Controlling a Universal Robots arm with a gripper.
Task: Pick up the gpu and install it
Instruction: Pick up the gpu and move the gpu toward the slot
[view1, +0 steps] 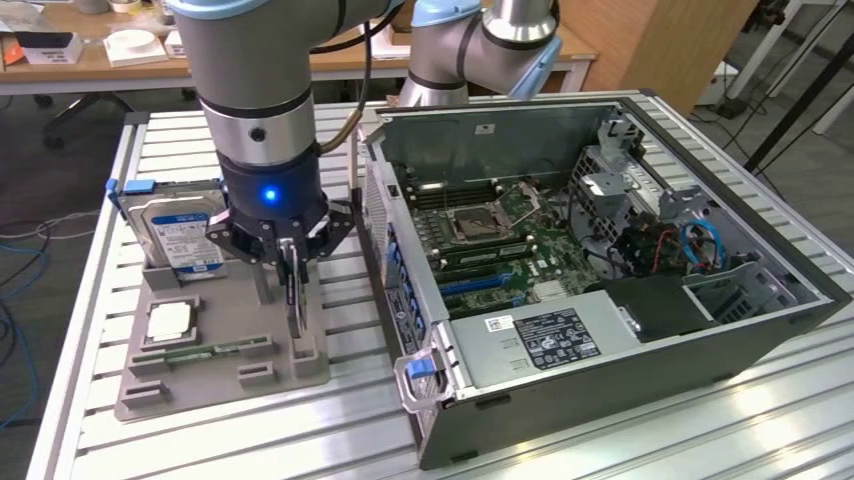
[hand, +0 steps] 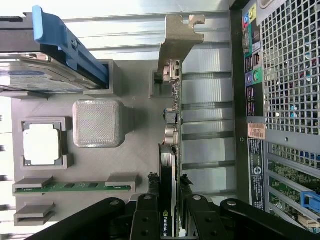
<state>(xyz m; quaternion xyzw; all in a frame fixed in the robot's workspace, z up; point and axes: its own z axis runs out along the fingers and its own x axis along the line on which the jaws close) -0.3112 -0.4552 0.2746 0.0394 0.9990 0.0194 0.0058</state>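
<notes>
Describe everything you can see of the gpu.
The gpu is a thin dark circuit board with a silver metal bracket at one end. It is held on edge above the grey tray, beside the open case. The gripper clamps its two faces near the end away from the bracket.

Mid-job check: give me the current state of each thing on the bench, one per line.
gripper: jaws shut on the gpu's two faces.
gpu: upright on edge, held above the gray holder.
hard drive: standing in the gray holder, untouched.
CPU: lying flat in its pocket.
memory stick: standing on edge in its clips.
computer case: on its side, panel off, interior open.
</notes>
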